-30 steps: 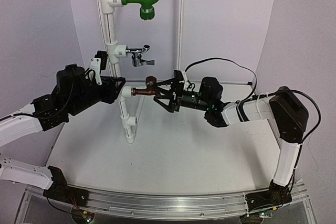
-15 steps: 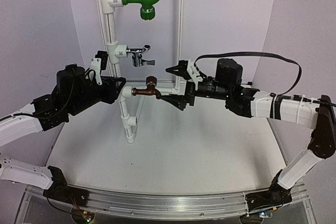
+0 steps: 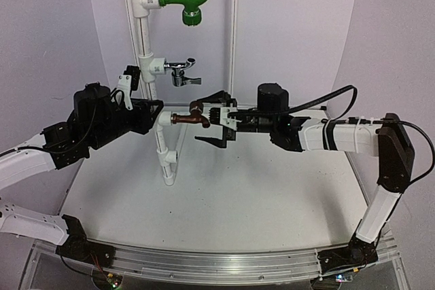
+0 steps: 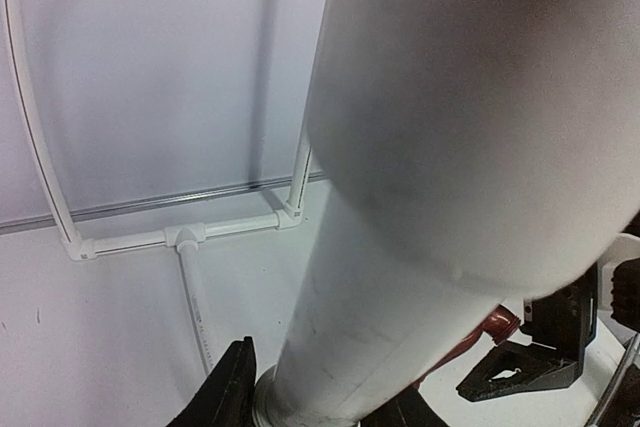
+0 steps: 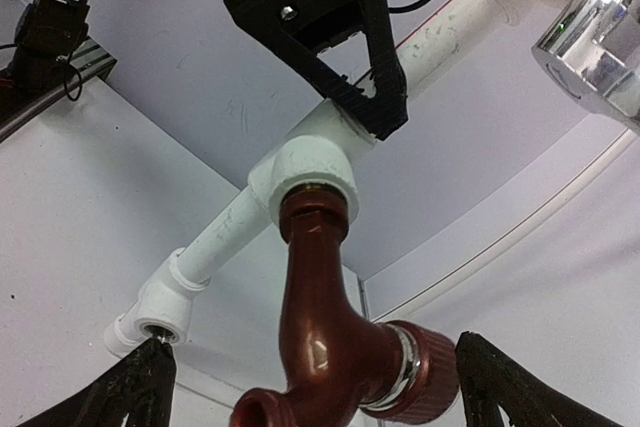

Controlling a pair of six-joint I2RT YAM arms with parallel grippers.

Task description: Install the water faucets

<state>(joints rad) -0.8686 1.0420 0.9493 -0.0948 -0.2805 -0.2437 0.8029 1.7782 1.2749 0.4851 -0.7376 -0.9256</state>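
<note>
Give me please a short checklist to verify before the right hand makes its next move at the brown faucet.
1. Right hand open: ok, its jaws stand wide, one on each side of the brown faucet.
2. Fingers clear of the knob: cannot tell, one fingertip is very near it.
3. Faucet inlet in the white fitting: ok, it enters the fitting; how tight, cannot tell.
4. Left hand holding the white pipe: ok, shut on it beside the fitting.
5. Chrome faucet in place: ok, mounted on the tee higher up.
</note>
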